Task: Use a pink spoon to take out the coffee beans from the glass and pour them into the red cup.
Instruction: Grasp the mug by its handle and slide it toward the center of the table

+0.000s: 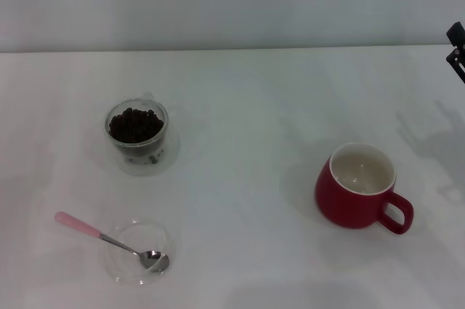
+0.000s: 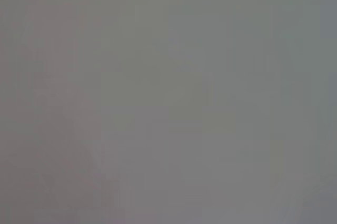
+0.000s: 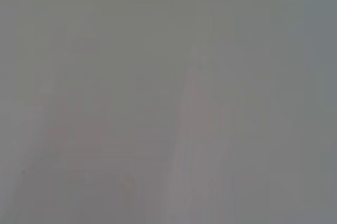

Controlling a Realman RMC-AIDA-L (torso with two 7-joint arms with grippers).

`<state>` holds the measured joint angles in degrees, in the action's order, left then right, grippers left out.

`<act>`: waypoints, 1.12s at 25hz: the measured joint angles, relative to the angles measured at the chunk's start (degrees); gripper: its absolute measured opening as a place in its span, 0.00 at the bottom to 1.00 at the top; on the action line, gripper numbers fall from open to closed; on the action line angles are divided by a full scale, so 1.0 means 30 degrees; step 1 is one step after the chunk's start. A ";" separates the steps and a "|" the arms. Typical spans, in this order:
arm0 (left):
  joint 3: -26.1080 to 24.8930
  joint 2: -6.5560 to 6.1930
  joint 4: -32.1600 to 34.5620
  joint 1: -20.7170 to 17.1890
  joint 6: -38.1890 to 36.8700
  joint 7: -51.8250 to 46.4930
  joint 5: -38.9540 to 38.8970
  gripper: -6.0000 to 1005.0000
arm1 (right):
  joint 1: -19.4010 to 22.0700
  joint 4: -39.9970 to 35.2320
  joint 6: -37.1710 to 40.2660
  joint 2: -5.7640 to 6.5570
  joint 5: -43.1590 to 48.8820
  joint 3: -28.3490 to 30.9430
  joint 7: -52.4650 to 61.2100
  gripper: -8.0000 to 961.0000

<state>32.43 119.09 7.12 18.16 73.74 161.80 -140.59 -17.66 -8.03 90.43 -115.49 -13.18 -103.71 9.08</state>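
In the head view, the glass [image 1: 138, 137] stands at the left of the white table, filled with dark coffee beans [image 1: 134, 125]. The pink spoon [image 1: 109, 239] lies in front of it, metal bowl resting in a flat clear dish [image 1: 138, 252] and pink handle pointing out to the left. The red cup [image 1: 360, 188] sits at the right with a cream inside that looks bare, its handle turned to the front right. A dark part of my right arm [image 1: 455, 46] shows at the far right edge. My left gripper is out of view. Both wrist views show only plain grey.
The white table [image 1: 247, 105] ends at a pale wall behind. Shadows of the right arm fall on the table at the right, behind the red cup.
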 joint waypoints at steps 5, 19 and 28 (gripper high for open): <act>0.0006 0.0001 -0.0134 0.0156 0.0000 0.0000 0.0011 0.89 | 0.0001 0.0042 0.0000 0.0001 0.0000 0.0000 -0.0011 0.87; 0.0030 0.0029 -0.0234 0.0141 0.0001 0.0000 0.0536 0.89 | 0.0190 0.0166 0.0002 0.0031 0.0001 -0.0108 0.0240 0.87; 0.0028 0.0030 -0.0258 0.0107 0.0002 0.0000 0.0550 0.89 | 0.1134 0.1564 0.0072 0.0463 0.1467 -0.1802 0.2481 0.87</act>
<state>32.52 119.18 6.34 18.48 73.74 161.80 -138.94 -14.26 -3.34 90.65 -114.10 -8.78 -109.12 16.53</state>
